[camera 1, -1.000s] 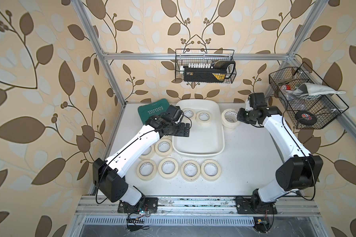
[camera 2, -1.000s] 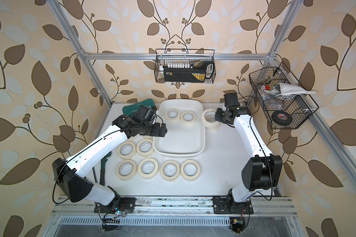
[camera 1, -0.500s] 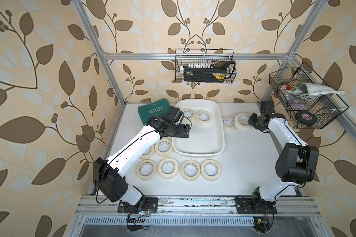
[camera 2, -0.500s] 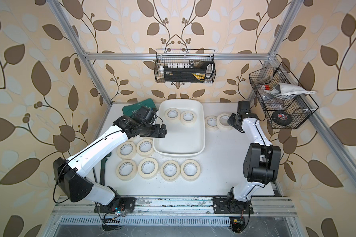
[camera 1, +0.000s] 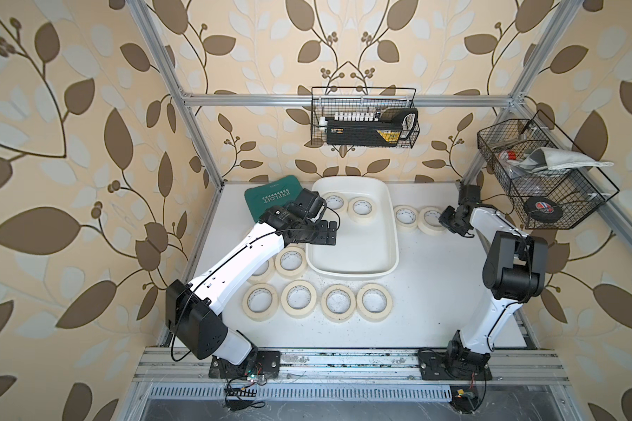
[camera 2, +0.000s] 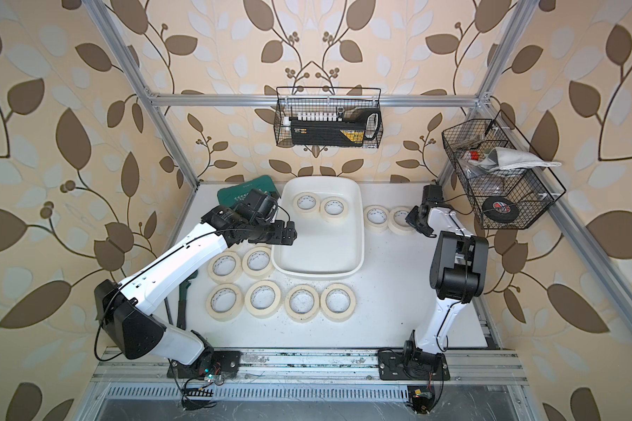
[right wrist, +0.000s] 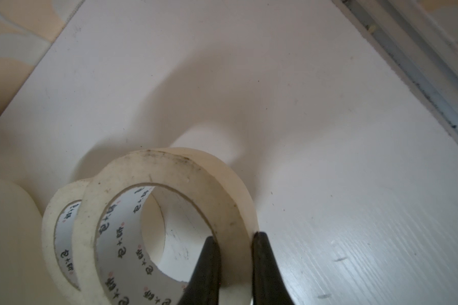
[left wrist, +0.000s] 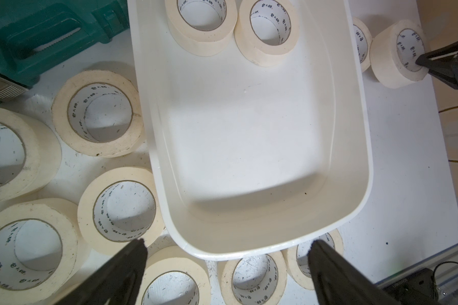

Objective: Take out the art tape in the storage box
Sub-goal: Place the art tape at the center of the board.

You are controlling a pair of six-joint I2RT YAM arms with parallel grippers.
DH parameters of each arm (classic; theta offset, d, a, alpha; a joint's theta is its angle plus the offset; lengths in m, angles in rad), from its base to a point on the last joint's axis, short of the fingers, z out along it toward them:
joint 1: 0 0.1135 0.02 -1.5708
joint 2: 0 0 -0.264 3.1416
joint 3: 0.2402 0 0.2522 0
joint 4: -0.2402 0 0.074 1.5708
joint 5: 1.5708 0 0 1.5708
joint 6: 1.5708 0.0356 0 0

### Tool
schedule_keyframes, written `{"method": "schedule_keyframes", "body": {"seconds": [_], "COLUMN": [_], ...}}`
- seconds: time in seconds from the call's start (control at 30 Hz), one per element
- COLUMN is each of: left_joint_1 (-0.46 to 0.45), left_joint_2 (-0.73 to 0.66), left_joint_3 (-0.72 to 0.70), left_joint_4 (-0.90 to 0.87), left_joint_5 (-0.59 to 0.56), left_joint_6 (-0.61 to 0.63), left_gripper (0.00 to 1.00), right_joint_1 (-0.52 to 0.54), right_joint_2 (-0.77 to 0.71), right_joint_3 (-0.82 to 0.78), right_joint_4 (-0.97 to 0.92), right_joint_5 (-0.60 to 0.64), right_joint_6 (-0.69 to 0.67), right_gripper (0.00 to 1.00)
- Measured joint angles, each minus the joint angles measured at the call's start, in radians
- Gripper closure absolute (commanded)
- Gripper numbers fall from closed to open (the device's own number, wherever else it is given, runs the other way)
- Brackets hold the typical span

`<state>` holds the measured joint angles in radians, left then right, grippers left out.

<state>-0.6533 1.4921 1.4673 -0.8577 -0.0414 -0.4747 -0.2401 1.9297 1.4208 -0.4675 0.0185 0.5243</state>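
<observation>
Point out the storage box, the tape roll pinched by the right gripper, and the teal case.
storage box [camera 1: 354, 244]: top view, bare floor.
pinched tape roll [right wrist: 156, 169]: right wrist view, flat ring face.
teal case [camera 1: 270, 197]: top view, lid.

The teal case [camera 1: 273, 197] bears the word "EXPLOIT", upside down.

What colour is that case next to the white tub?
Teal green with white lettering; the case shows best in a top view.
</observation>
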Motion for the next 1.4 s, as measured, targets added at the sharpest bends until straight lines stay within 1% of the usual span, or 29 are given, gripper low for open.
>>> {"method": "schedule_keyframes", "body": {"seconds": [0.23, 0.57, 0.83, 1.1, 1.13, 1.17, 1.23, 1.3, 1.4], "left_joint_1": [0.0, 0.0, 0.0, 0.0, 0.0, 0.0, 0.0, 0.0, 0.0], "left_joint_2": [0.019, 0.062, 0.069, 0.1, 0.102, 0.104, 0.107, 0.107, 0.108], "left_joint_3": [0.0, 0.0, 0.0, 0.003, 0.005, 0.007, 0.01, 0.011, 0.012], "left_joint_4": [0.0, -0.001, -0.001, -0.002, -0.004, -0.004, -0.005, -0.005, -0.006], "left_joint_5": [0.002, 0.021, 0.024, 0.026, 0.026, 0.026, 0.026, 0.026, 0.026], "left_joint_6": [0.0, -0.003, -0.006, -0.007, -0.007, -0.007, -0.007, -0.007, -0.01], "left_gripper": [0.01, 0.01, 0.01, 0.01, 0.01, 0.01, 0.01, 0.01, 0.01], "right_joint_1": [-0.021, -0.08, -0.071, -0.027, -0.021, -0.014, -0.006, -0.001, 0.0], "right_joint_2": [0.023, 0.028, 0.101, 0.14, 0.144, 0.148, 0.156, 0.161, 0.165], "right_joint_3": [0.015, 0.017, 0.043, 0.087, 0.095, 0.106, 0.124, 0.137, 0.143], "right_joint_4": [0.025, 0.049, 0.068, 0.066, 0.065, 0.063, 0.062, 0.06, 0.056], "right_joint_5": [-0.014, -0.022, -0.022, 0.016, 0.021, 0.025, 0.031, 0.034, 0.035], "right_joint_6": [0.0, 0.003, 0.011, -0.002, -0.005, -0.008, -0.012, -0.016, -0.021], "right_gripper": [1.0, 1.0, 1.0, 1.0, 0.99, 0.95, 0.86, 0.74, 0.62]}}
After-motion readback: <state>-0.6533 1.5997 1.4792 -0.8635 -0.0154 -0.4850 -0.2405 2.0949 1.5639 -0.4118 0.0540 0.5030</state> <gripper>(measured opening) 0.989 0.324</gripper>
